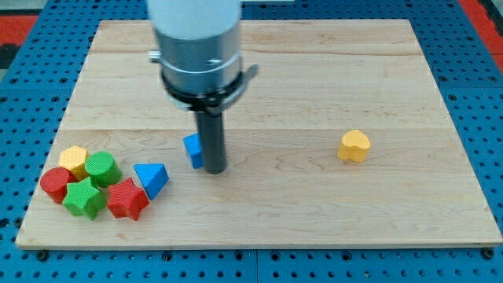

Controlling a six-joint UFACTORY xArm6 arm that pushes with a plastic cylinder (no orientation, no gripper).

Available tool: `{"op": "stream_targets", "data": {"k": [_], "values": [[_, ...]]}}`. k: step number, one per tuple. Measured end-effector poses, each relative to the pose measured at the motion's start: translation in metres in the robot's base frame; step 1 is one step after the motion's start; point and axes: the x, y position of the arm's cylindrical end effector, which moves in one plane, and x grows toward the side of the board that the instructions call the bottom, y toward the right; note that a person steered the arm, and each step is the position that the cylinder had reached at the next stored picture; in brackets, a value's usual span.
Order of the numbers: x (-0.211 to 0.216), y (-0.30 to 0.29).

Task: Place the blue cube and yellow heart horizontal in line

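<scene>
Down on the counter (pixel 314 63) a little left of its middle, my tip (pixel 215 170) is the end of a plain dark rod, a solid piece that pushes and grips nothing. The blue cube (pixel 192 151) sits right against the rod's left side in the view, partly hidden behind it, and appears to touch it. The yellow heart (pixel 354 145) lies well apart toward the view's right, at roughly the same height in the view as the cube, with bare wood between the two. Nearest neighbour to the cube is a blue triangular block (pixel 151 178), just down and to the view's left of it and not touching it. Beyond that, a tight cluster fills the counter's lower left corner: a yellow hexagon (pixel 73 159), a green cylinder (pixel 102 168), a red cylinder (pixel 56 183), a green star (pixel 84 198) and a red star (pixel 127 199), all pressed close together, the red star just beside the blue triangular block. Counted by colour, that makes two blue, two yellow, two green and two red, eight blocks altogether. None of the cluster stands between the cube and the heart. The heart has wide wood around it, with the right edge some way off. The cluster sits near the left and bottom edges, while the whole upper half of the counter holds only the arm's grey body above it.
</scene>
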Motion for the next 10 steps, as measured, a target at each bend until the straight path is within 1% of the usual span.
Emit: {"op": "stream_targets", "data": {"k": [1,2,3,4,5,6,7,8,9,10], "values": [[-0.035,0.045],[-0.054,0.014],[-0.028,-0.013],[-0.023,0.024],[-0.015,0.009],[-0.012,-0.022],[-0.014,-0.024],[-0.009,0.072],[-0.007,0.22],[0.007,0.306]]}}
